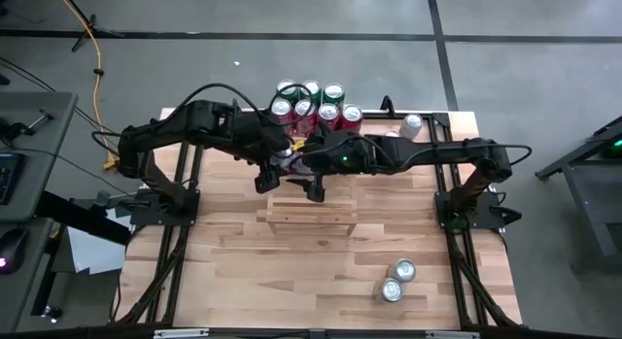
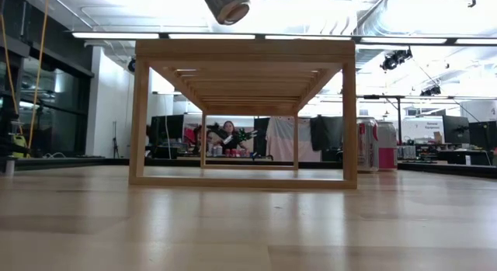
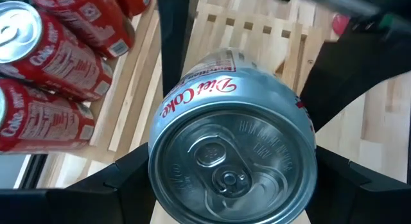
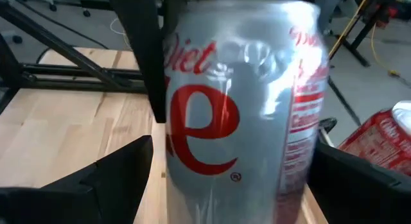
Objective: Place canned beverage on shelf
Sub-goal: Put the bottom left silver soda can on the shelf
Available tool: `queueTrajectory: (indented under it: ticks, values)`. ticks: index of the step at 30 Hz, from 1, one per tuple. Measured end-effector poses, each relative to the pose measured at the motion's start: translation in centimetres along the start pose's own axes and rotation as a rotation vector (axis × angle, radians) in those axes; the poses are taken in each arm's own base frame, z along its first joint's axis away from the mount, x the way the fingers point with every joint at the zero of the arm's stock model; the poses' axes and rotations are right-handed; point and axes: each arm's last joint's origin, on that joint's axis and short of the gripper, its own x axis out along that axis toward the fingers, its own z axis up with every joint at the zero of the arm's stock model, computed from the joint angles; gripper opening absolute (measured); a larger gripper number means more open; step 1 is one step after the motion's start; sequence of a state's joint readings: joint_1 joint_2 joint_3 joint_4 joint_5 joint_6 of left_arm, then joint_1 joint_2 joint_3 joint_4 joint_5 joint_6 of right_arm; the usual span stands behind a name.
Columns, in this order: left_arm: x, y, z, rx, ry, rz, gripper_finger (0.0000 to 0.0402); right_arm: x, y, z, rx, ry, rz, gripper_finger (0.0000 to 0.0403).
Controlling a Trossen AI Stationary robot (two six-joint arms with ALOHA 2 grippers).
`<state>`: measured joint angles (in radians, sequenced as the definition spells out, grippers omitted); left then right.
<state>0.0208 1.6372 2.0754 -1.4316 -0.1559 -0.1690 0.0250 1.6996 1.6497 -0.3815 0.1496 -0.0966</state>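
Observation:
A silver Diet Coke can [image 3: 234, 147] hangs in the air over the far part of the light wooden slatted shelf [image 1: 311, 211], which stands on its short legs mid-table. My left gripper [image 3: 234, 185] is shut on the can. My right gripper [image 4: 234, 179] comes from the table's right, open, with one finger on either side of the same can [image 4: 241, 115]; a narrow gap shows beside one finger [image 4: 122, 169]. In the low view the can's bottom [image 2: 233, 3] shows above the shelf top [image 2: 245, 50]. My left gripper pinches the can's side wall [image 3: 157, 166] between its two fingers [image 3: 128, 179], just below the top rim. The fingers slant down from the table's left and lie along the can. The can is lifted clear of the shelf, its top toward the wrist.
A cluster of red and green cans [image 1: 311, 101] stands at the table's far edge, behind the arms. One silver can [image 1: 412, 125] lies at the far right. Two more silver cans [image 1: 397, 281] stand near the right front. A person sits in the room beyond the table.

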Motion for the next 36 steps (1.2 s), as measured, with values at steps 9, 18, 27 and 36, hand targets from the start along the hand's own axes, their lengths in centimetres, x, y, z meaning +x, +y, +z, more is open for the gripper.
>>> queueTrajectory:
  ticks: [9,18,27,36]
  values:
    - [0.0,-0.1,0.2,0.049,-0.02,-0.009,0.0281,0.4,0.1,-0.3,0.045,0.017,-0.007,0.033]
    - [0.0,-0.1,0.3,0.069,-0.033,-0.001,0.0317,-0.6,-0.1,-0.1,0.007,0.028,-0.016,0.0284]
    - [-0.6,0.5,-1.0,0.018,0.077,0.043,0.0345,-4.3,-1.2,-1.8,-0.072,0.265,-0.012,0.0284]
    - [-1.7,1.0,-1.9,-0.072,-0.168,0.049,0.0343,-9.4,-1.5,-8.1,0.133,0.234,-0.082,0.0284]
